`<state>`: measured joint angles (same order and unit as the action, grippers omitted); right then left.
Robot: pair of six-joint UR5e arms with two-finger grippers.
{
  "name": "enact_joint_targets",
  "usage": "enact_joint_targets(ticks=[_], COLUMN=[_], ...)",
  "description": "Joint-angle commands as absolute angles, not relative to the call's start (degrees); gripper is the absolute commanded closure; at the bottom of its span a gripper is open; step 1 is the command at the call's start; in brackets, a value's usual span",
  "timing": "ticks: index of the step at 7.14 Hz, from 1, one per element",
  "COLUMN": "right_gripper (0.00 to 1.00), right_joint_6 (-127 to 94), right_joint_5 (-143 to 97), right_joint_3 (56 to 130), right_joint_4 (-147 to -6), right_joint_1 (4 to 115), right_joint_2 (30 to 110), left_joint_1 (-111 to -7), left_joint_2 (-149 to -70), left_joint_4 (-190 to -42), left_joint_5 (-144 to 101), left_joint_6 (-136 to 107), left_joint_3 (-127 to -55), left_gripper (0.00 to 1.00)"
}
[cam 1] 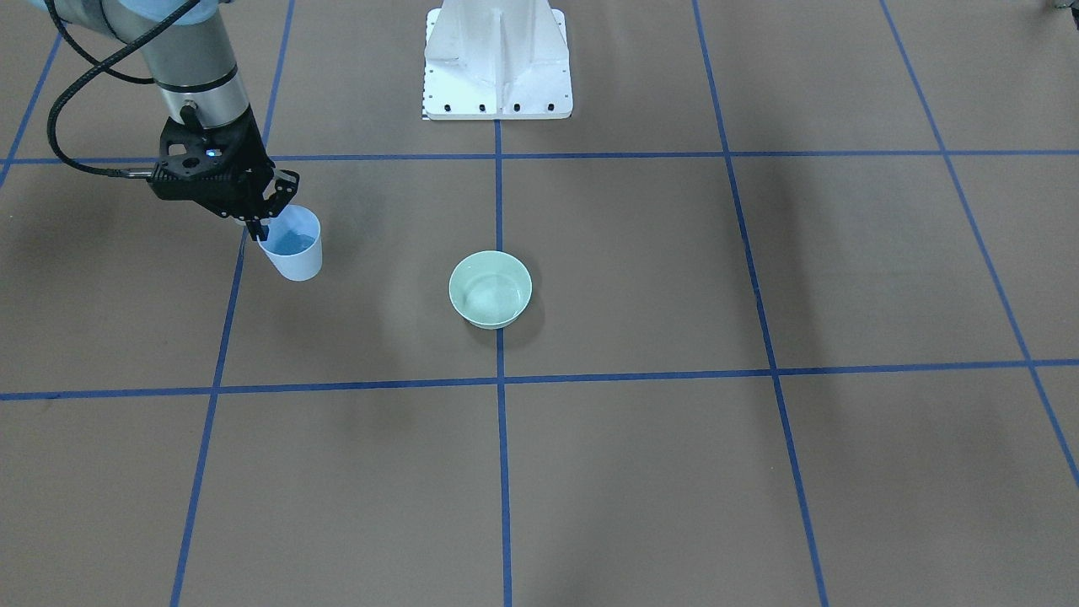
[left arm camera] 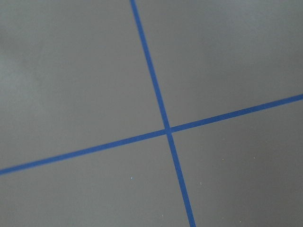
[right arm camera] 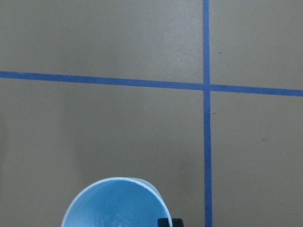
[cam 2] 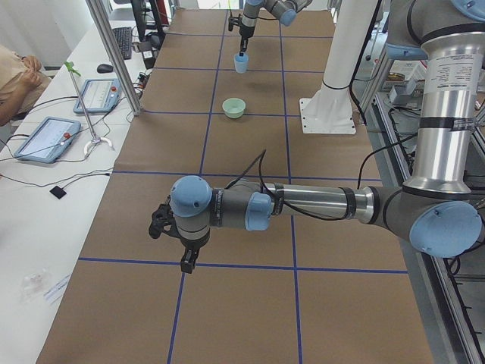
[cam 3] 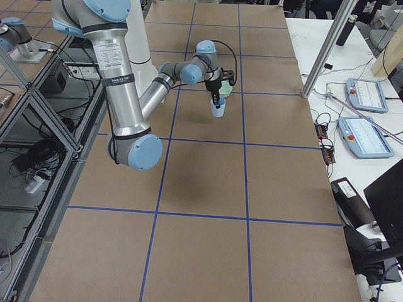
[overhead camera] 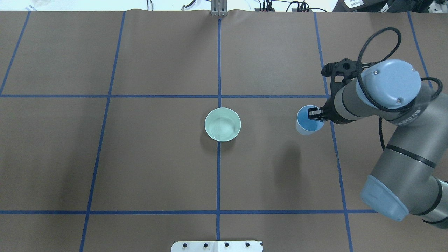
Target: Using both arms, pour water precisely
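My right gripper point(cam 1: 261, 221) is shut on the rim of a light-blue cup point(cam 1: 295, 251), one finger inside it, and holds it slightly tilted. The cup also shows in the overhead view point(overhead camera: 307, 124), the right wrist view point(right arm camera: 113, 205) and the right exterior view point(cam 3: 218, 109). A pale green bowl point(cam 1: 490, 289) stands at the table's middle point(overhead camera: 222, 124), well apart from the cup. The bowl looks empty. My left gripper point(cam 2: 188, 262) points down over a tape crossing far from both. I cannot tell whether it is open or shut.
The white pedestal point(cam 1: 497, 63) stands at the robot's side of the table. Blue tape lines point(left arm camera: 165, 130) cross the brown table cover. A side bench with tablets point(cam 2: 45, 136) and a person point(cam 2: 15, 80) lies beyond the table's far edge.
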<state>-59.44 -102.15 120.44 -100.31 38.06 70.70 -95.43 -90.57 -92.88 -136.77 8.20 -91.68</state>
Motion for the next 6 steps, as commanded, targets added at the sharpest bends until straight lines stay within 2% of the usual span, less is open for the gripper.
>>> enact_joint_targets(ticks=[1, 6], right_gripper=[1.00, 1.00], right_joint_6=[-59.5, -59.5], right_joint_5=[-101.8, -97.6], right_joint_3=[120.4, 108.8], right_joint_4=[-110.4, -123.5], right_joint_1=[37.1, 34.7], right_joint_2=[63.5, 48.4], left_joint_1=[-96.4, -96.3], left_joint_2=[-89.5, -89.6], left_joint_4=[-93.8, -93.7], left_joint_5=[-136.9, -136.9], left_joint_6=[3.6, 1.6], left_joint_3=[-91.8, -91.4], left_gripper=[0.00, 0.00])
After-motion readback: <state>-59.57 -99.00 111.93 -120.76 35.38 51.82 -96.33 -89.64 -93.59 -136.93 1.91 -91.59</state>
